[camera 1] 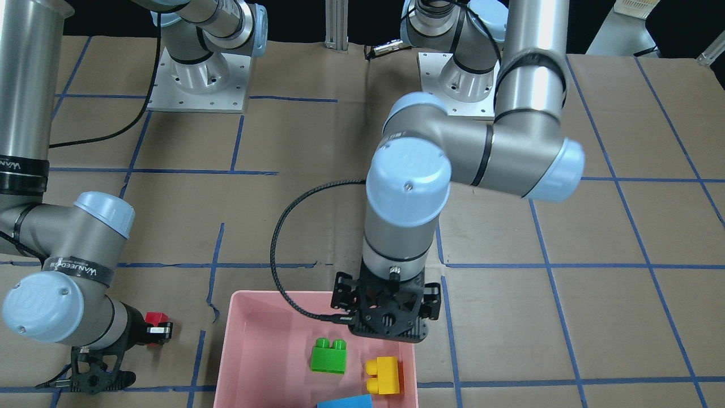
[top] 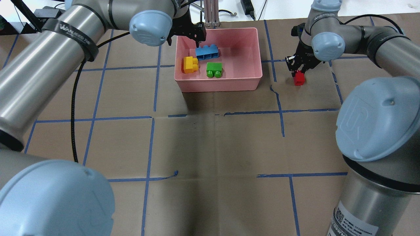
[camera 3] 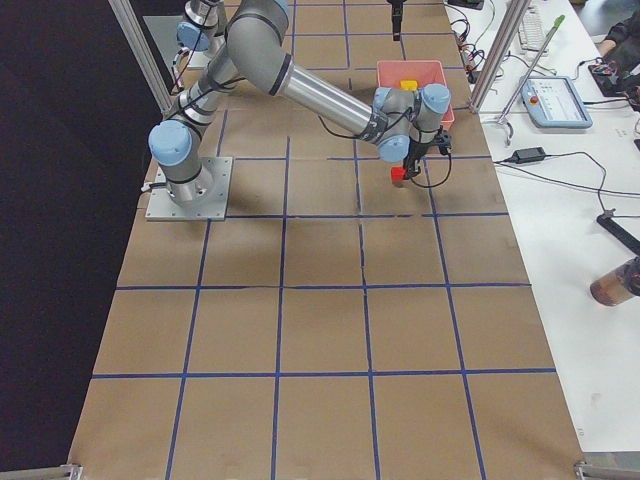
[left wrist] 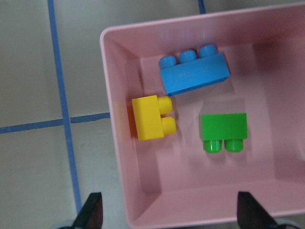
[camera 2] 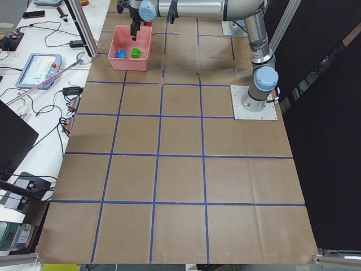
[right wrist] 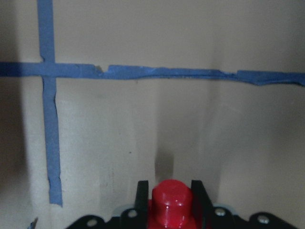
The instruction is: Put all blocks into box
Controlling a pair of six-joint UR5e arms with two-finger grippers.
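Work here is down to one piece: the red brick (top: 299,79), out on the counter (top: 210,141) well to the right of the box (top: 218,86). The right gripper (top: 298,70) is about to grip it, jaws closing on either side, and in the right wrist view its single rounded stud shows between them. From where I stand I can't say whether it has cleared the paper or is resting on it. It is about as wide as it is long, so it has no real long axis.

In the box the other three lie on their sides. The blue brick (top: 207,52) has its long axis roughly along the box's long side and its studs toward the far wall. The yellow brick (top: 190,64) points its studs at the box's middle, and the green brick (top: 214,69) points its studs toward the robot.

The left gripper (top: 193,32) hangs over the box's far left corner, jaws spread wide and holding nothing.

I'd judge this to be the last pick. The next move calls for a lift high enough to clear the rim, a carry leftward, and a release over the bare right half of the box floor, apart from the left arm.
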